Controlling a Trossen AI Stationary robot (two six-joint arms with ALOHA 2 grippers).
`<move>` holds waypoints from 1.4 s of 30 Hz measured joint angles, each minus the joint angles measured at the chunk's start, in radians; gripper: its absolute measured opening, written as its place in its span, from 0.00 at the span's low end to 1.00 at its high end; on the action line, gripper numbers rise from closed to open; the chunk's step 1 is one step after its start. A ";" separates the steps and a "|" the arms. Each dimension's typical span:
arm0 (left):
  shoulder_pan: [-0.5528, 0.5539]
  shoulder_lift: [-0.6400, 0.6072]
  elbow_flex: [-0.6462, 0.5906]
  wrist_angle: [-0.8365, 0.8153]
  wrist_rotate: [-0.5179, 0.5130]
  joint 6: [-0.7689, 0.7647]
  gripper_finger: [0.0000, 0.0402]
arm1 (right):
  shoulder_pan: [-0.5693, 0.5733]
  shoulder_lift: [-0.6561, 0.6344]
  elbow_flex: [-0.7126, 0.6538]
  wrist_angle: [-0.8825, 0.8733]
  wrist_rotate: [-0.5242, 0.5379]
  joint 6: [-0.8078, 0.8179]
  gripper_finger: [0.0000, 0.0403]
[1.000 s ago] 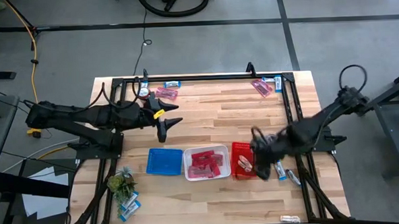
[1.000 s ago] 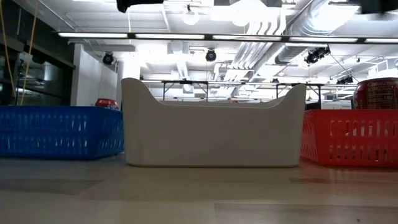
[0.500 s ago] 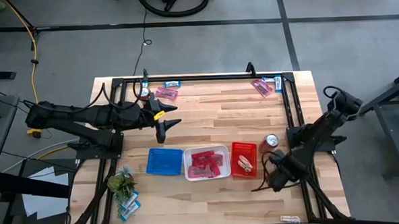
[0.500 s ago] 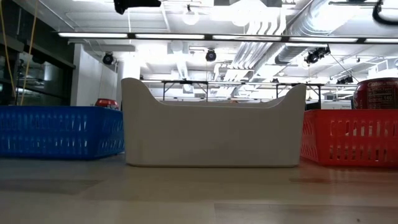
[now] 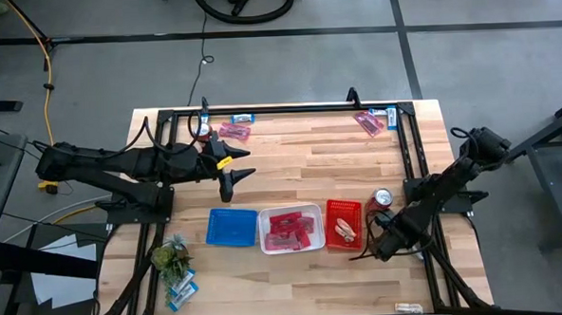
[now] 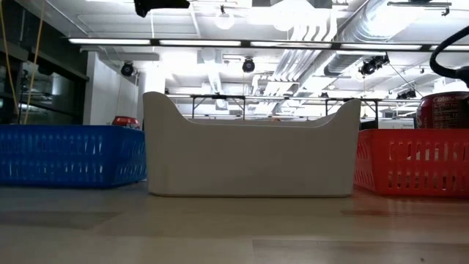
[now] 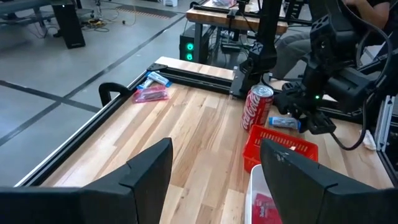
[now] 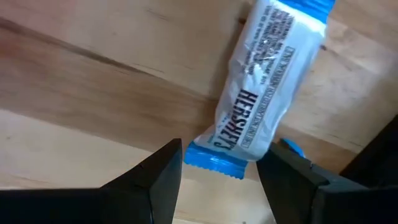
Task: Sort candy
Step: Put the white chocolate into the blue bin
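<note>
From above, your right end effector (image 5: 380, 245) sits low just beside the red tray (image 5: 341, 208), on the side away from the white tray (image 5: 290, 212); I judge you are on the pick step for a blue-and-white bar. Pink packets (image 5: 289, 230) lie in the white tray, a pale sweet (image 5: 344, 233) lies in the red tray, and the blue tray (image 5: 231, 226) beyond the white one looks bare. The soda can (image 5: 383, 198) stands near the red tray's far corner, close to your arm, so mind it when you lift. More candy lies well apart from the red tray, along the tabletop's (image 5: 301, 171) far edge and by the small plant (image 5: 170, 256). Your left end effector (image 5: 231, 184) waits beyond the blue tray.

The level view shows the three trays in a row and the can behind the red tray.

The left wrist view shows the left end effector's fingers spread with nothing between them, and the can just beside the red tray.

In the right wrist view the blue-and-white bar (image 8: 264, 81) lies flat on the wood, its near end between your spread fingers (image 8: 149, 183), not yet gripped. Next you need to close squarely on that end, then carry it to the blue tray, I judge.
</note>
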 joint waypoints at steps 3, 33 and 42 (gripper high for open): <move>0.000 0.000 0.000 0.000 0.000 -0.001 0.57 | 0.000 0.000 0.000 0.004 0.011 -0.005 0.49; 0.000 0.000 -0.001 -0.002 -0.002 0.001 0.57 | -0.035 -0.074 0.633 -0.410 0.420 -0.809 0.00; -0.010 0.054 -0.001 0.062 0.163 -0.075 0.57 | -0.249 -0.006 0.542 0.081 0.613 -1.333 0.00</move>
